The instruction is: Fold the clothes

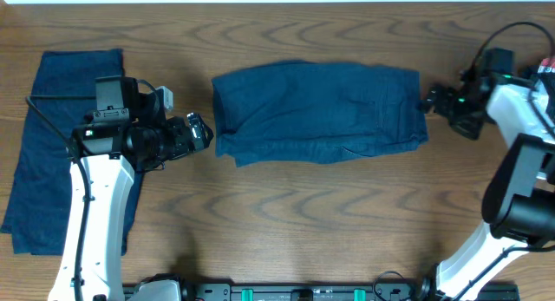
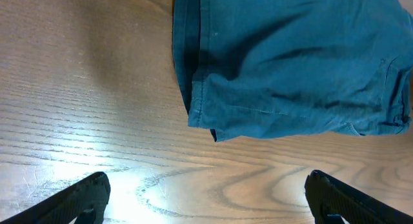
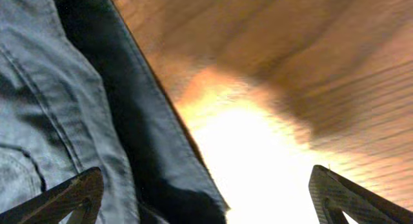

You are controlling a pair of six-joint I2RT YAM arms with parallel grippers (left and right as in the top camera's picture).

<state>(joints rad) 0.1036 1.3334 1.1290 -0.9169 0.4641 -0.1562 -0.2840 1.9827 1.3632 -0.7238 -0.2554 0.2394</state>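
Wood-grain table [image 1: 286,240] all the way across, with a pale strip along the top edge that I can't identify and a dark rail [image 1: 303,292] along the bottom. The left piece [image 1: 61,84], navy, lies flat and long at the far left. My left arm [image 1: 95,223] covers part of it, so I can't make out its whole shape. My left gripper [image 1: 201,132] hovers just beside the middle piece [image 1: 316,110], fingers [image 2: 84,198] spread wide with nothing in them. The left wrist view gets most of that piece on the wood. The middle piece sits folded in a rumpled rectangle mid-table. My right gripper [image 1: 427,101] is at its right edge, fingers [image 3: 74,195] also apart and empty. That wrist view is blurry with glare, so I can't tell if I'm touching cloth.
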